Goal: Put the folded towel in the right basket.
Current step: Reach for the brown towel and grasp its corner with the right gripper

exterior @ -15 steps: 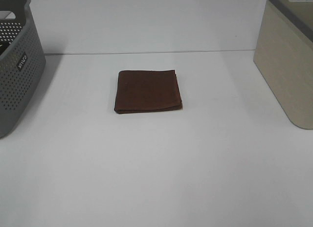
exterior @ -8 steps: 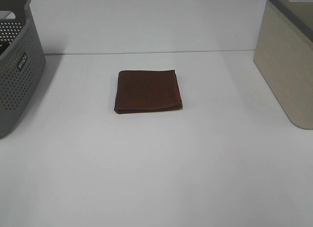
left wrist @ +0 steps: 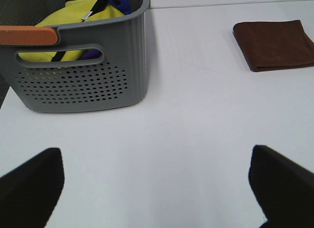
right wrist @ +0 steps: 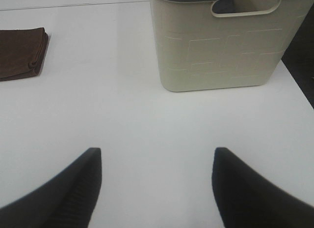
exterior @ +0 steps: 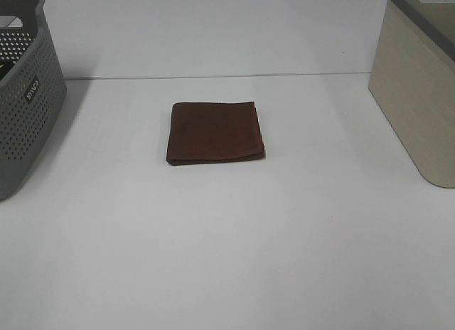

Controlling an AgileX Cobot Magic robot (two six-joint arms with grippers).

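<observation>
A folded brown towel (exterior: 215, 132) lies flat on the white table (exterior: 227, 237), a little back of the middle. It also shows in the left wrist view (left wrist: 274, 44) and the right wrist view (right wrist: 20, 52). The beige right basket (exterior: 419, 88) stands at the table's right edge and shows in the right wrist view (right wrist: 221, 46). No arm shows in the exterior high view. My left gripper (left wrist: 157, 188) is open and empty over bare table, far from the towel. My right gripper (right wrist: 157, 188) is open and empty in front of the beige basket.
A grey perforated basket (exterior: 25, 95) stands at the left edge. In the left wrist view it (left wrist: 83, 66) holds yellow and blue cloth (left wrist: 78, 14) and has an orange strip on its rim. A wall line runs behind the table.
</observation>
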